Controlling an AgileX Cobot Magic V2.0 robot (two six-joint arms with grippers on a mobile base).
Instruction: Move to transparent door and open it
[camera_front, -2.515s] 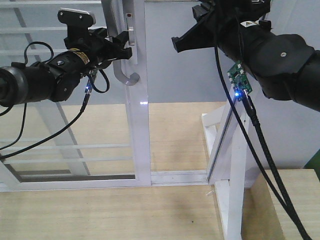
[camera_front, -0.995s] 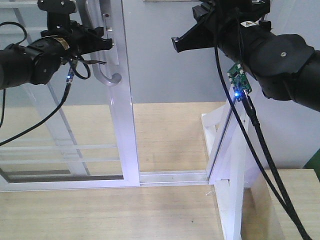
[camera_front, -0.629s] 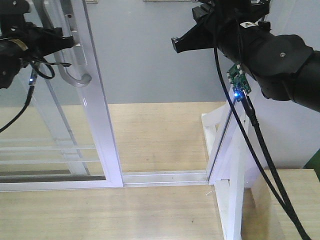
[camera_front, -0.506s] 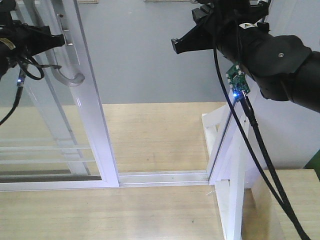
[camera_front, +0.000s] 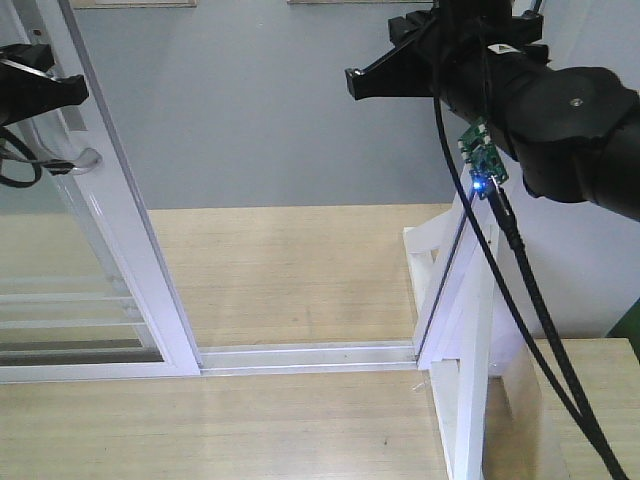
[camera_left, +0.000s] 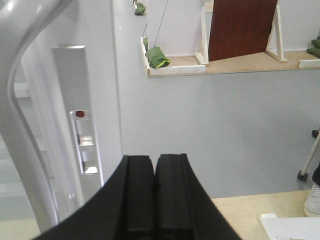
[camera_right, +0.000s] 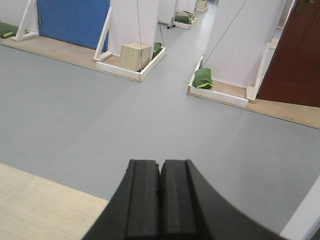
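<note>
The transparent door, clear glass in a white frame with thin horizontal bars, stands slid over to the far left. Its curved grey handle hooks out just below my left gripper, which is shut with nothing between its fingers. In the left wrist view the left gripper sits just right of the handle and the stile's lock plate; whether it touches them is hidden. My right gripper hangs high over the open doorway, shut and empty, and in its own view the right gripper faces grey floor.
A floor track runs from the door to a white frame post at the right. A wooden platform lies in front. Beyond the doorway stand white partitions with green bags, a wooden box and a brown door.
The door has slid steadily left, my shut left gripper moving with it by the handle, and the doorway has widened. The right arm has barely moved.
</note>
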